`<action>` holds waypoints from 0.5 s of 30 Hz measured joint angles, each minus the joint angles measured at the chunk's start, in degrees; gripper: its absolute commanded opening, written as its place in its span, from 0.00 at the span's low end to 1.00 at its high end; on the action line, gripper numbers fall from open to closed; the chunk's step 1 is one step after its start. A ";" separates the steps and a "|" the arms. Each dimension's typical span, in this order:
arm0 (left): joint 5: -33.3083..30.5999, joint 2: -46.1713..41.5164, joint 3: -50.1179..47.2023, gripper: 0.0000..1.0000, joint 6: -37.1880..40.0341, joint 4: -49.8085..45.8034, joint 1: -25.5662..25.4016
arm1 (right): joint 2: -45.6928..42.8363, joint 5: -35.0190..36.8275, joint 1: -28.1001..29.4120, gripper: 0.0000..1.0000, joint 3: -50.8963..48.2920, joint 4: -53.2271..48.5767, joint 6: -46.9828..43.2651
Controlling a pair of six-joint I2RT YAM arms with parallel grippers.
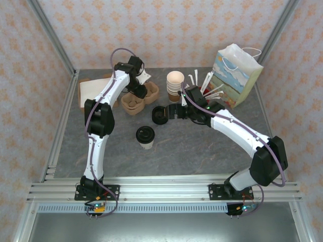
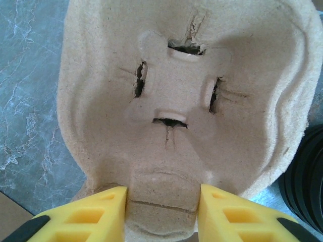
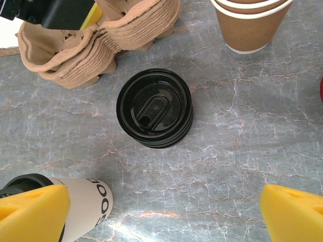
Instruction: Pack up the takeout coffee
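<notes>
Left gripper (image 2: 161, 214): jaws around pulp carrier's middle bridge. Right gripper (image 3: 161, 217): jaws wide, empty. Step, I judge: fetching carrier; next needs a clean lift towards takeout coffee (image 1: 145, 136).

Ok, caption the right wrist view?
Open right end effector pointed at a stack of round black plastic lids on grey marble tabletop.
</notes>
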 measured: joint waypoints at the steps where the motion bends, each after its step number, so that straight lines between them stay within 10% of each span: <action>1: 0.00 0.00 0.22 0.35 0.00 -0.20 0.00 | 0.00 0.00 0.00 0.97 0.00 0.00 0.00; 15: -0.02 -2.12 1.55 0.33 -0.87 -1.60 0.00 | 0.02 0.02 0.00 0.97 0.02 -0.07 0.17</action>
